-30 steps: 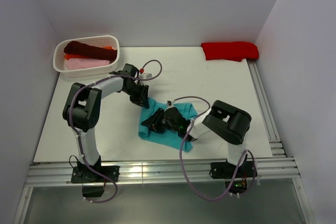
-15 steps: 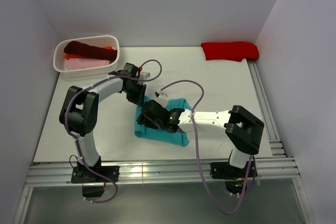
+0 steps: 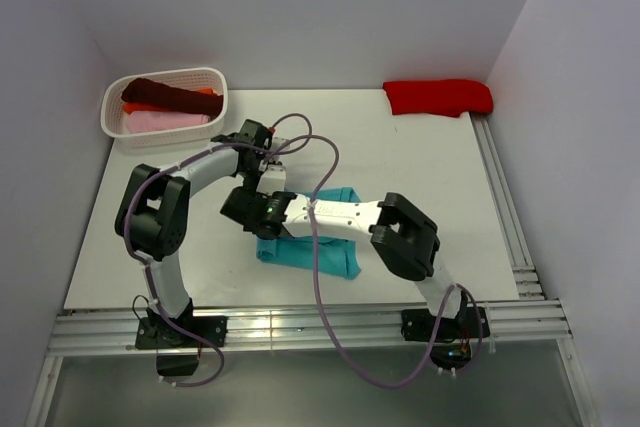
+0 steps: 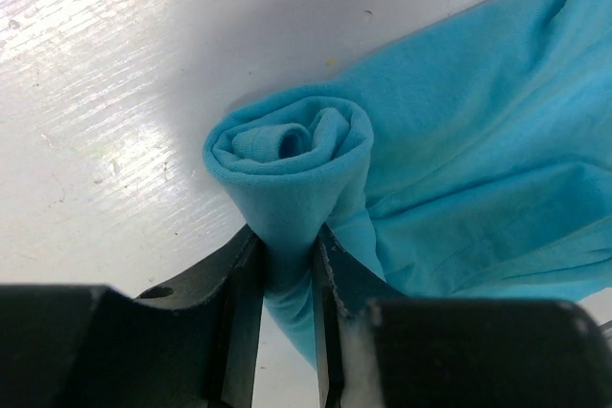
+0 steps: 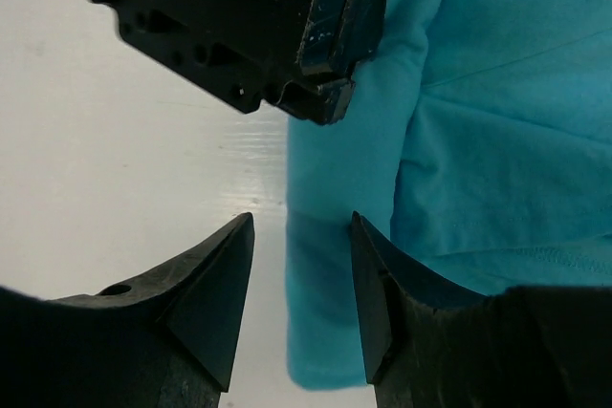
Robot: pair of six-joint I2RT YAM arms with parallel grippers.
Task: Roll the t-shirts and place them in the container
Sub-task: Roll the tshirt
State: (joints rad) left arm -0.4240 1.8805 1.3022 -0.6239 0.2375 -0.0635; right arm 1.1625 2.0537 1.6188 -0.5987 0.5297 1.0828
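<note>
From above, the rolled end of the teal shirt (image 3: 318, 253) is partly hidden under the left gripper (image 3: 266, 183) and right gripper (image 3: 243, 209), and their fingertips cannot be made out there. In the left wrist view the shirt runs off the right edge, and the roll's lower part is hidden between the fingers (image 4: 244, 312). The right wrist view cuts the left gripper off at the top edge, blurred. In the basket (image 3: 222, 105), the orange shirt (image 3: 205, 93) shows only a sliver beside the maroon shirt (image 3: 165, 95).
</note>
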